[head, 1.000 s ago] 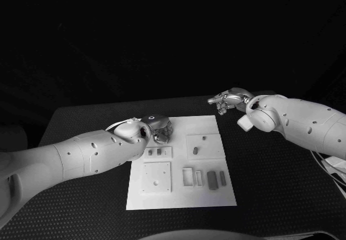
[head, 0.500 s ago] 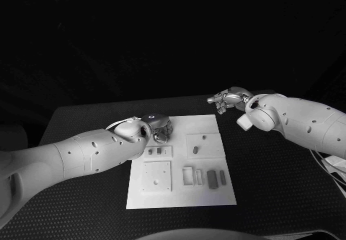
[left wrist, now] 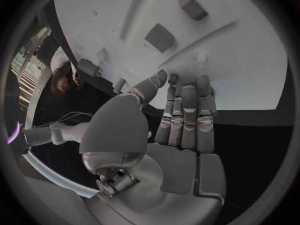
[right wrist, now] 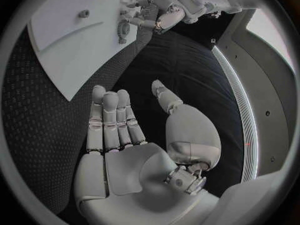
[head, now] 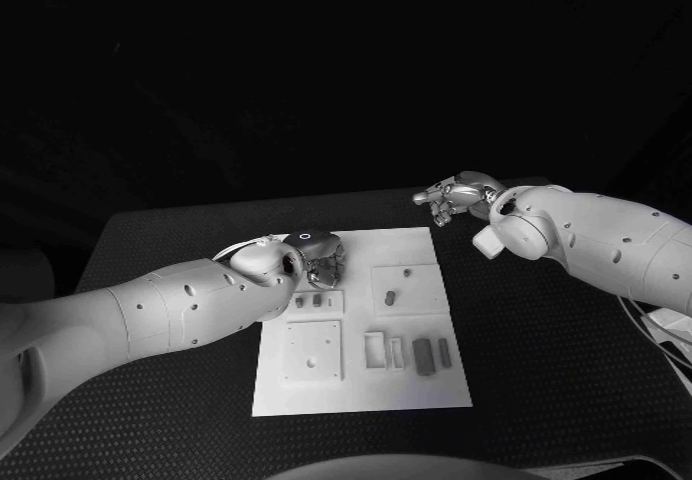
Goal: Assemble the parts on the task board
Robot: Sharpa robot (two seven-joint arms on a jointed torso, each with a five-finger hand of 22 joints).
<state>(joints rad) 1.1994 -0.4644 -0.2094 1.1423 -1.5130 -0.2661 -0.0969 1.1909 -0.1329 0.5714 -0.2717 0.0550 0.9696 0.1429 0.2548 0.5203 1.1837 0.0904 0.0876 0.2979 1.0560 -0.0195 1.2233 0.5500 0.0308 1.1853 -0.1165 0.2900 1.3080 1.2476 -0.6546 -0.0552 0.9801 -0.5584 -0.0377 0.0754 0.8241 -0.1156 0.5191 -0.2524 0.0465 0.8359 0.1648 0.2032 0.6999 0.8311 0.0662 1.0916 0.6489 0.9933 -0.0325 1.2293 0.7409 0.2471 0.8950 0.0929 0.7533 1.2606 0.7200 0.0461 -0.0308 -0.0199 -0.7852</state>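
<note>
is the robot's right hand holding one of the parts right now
No: in the right wrist view the right hand is half open over the black table, fingers bent, nothing in it.

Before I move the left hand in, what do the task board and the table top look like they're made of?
The task board looks like rigid white plastic or painted plate, matte: its surface is flat and even, with crisp raised blocks and cut slots, and no glare. The table seems covered in a black rubbery or woven mat, going by its fine dotted texture. Neither can be confirmed by sight alone.
</note>
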